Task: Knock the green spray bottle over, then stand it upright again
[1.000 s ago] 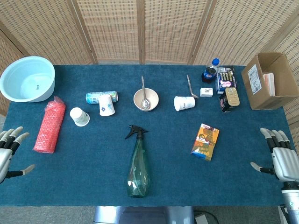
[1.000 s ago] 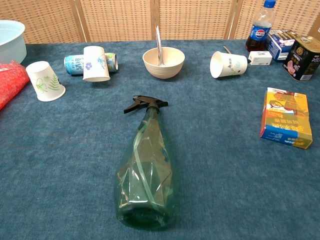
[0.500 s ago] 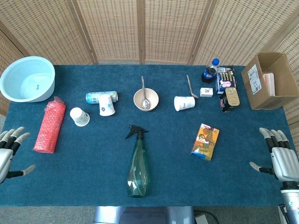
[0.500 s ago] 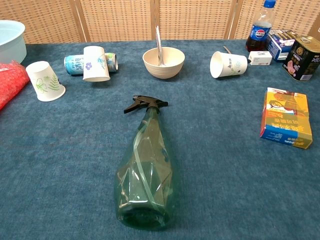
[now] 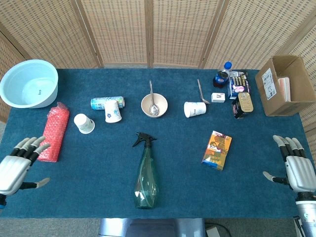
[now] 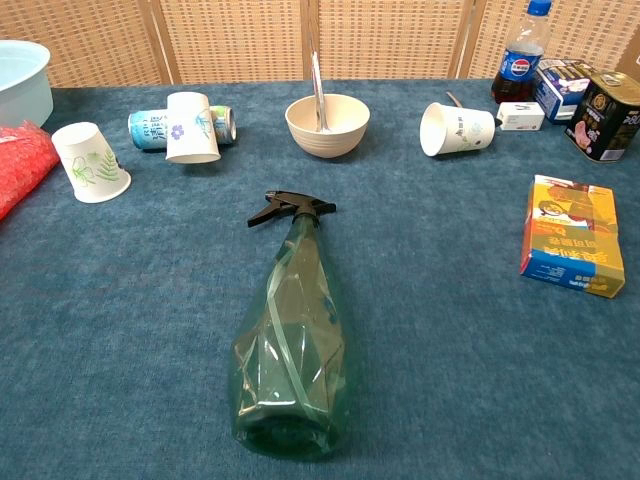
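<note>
The green spray bottle (image 5: 146, 174) lies on its side in the middle of the blue table, black nozzle pointing away from me; in the chest view the bottle (image 6: 292, 342) fills the centre. My left hand (image 5: 17, 165) is at the left table edge, fingers spread, holding nothing, well left of the bottle. At the right edge my right hand (image 5: 295, 167) is also spread and holds nothing. Neither hand shows in the chest view.
A red bubble-wrap roll (image 5: 52, 132) lies next to the left hand. Paper cups (image 5: 84, 123), a can (image 5: 104, 102), a bowl with spoon (image 5: 154, 105), a colourful box (image 5: 217, 149), a cola bottle (image 5: 221, 76), tins, a light-blue basin (image 5: 29, 83) and a cardboard box (image 5: 285, 86) stand further back.
My left hand has moved inward over the table's left edge, toward the red roll. The right hand and the bottle have barely shifted.
</note>
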Controlling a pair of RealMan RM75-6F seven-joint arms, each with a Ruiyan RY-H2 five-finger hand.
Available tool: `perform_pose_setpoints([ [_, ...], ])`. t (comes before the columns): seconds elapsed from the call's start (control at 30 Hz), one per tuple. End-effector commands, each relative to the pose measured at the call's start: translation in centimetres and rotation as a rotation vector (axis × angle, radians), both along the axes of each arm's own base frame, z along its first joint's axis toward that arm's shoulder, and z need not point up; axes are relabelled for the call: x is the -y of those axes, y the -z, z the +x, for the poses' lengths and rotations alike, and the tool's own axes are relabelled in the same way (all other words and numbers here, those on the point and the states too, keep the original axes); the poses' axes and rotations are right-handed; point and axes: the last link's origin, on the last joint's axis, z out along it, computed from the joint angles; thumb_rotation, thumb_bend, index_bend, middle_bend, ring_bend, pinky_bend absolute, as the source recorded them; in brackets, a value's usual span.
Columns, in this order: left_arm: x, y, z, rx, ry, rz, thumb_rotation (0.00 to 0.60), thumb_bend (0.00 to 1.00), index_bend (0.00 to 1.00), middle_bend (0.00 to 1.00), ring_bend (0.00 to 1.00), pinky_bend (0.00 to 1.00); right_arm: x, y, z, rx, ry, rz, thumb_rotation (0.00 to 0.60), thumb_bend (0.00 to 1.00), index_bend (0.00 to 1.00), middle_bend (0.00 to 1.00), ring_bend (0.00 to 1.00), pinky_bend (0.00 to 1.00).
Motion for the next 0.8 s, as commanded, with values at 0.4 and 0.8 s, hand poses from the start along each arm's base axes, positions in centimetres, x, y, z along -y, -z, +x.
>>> perform_pose_setpoints([
  [0.4, -1.5, 5.9, 4.0, -0.023, 0.282, -0.311, 0.480, 0.17, 0.08, 0.00, 0.00, 0.01, -1.3, -0.8, 0.3, -0.005, 0.023, -0.028, 0.600, 0.15, 0.00, 0.01, 0.00, 0.04],
  [0.8, -3.0, 12.0, 9.4, -0.045, 0.571, -0.355, 0.444, 0.17, 0.03, 0.00, 0.00, 0.00, -3.4, -2.1, 0.0, 0.004, 0.036, -0.063, 0.600, 0.15, 0.00, 0.01, 0.00, 0.04],
])
